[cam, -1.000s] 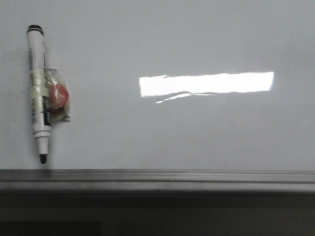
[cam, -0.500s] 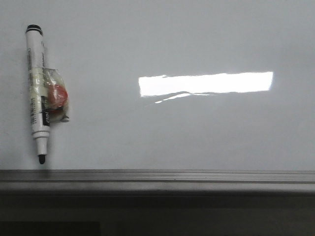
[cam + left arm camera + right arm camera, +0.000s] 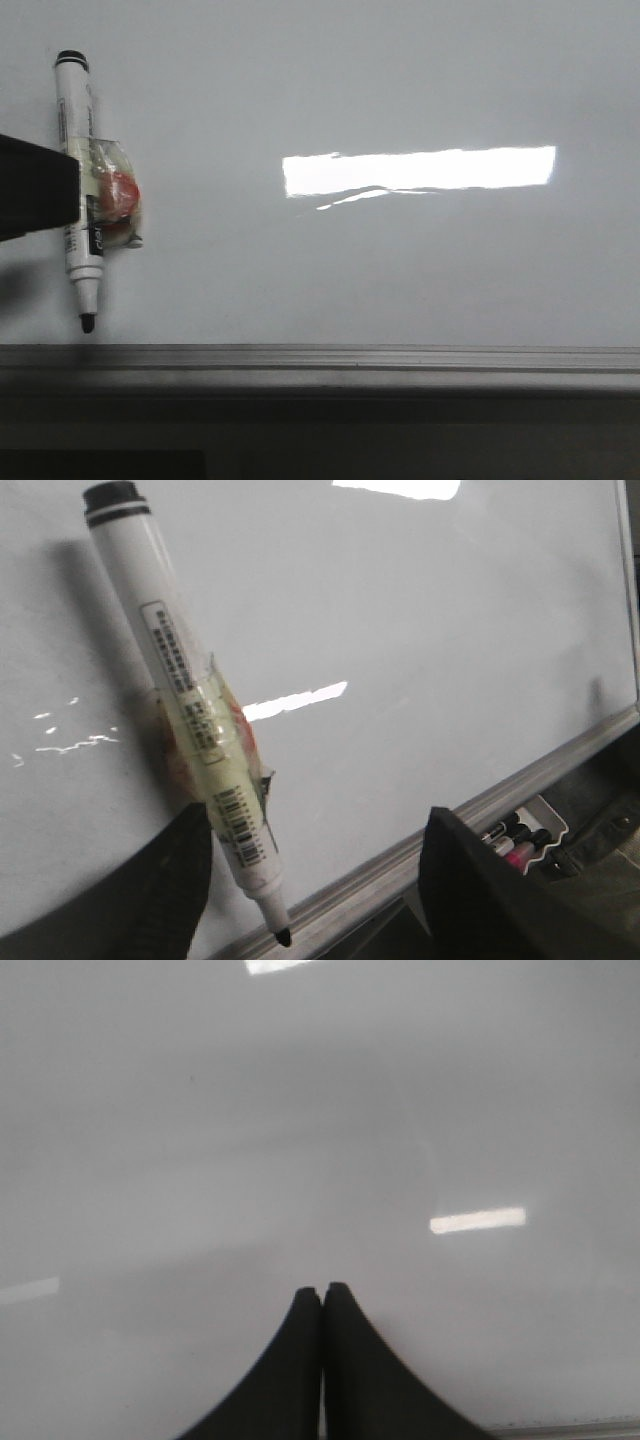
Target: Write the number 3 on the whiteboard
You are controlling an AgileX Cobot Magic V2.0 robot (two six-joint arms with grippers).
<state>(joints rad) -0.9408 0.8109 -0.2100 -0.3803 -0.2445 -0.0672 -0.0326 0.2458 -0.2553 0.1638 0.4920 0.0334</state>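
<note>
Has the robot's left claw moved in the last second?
Yes. The left gripper has come into the front view from the left edge, reaching the marker lying on the whiteboard. The marker has stayed put.

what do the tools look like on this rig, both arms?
Left tool: two broad matte black fingers with a fine woven-looking texture, edges curved. Right tool: two smooth black fingers flaring wide at the base, tapering to rounded tips. No cables, markings or arm links visible.
</note>
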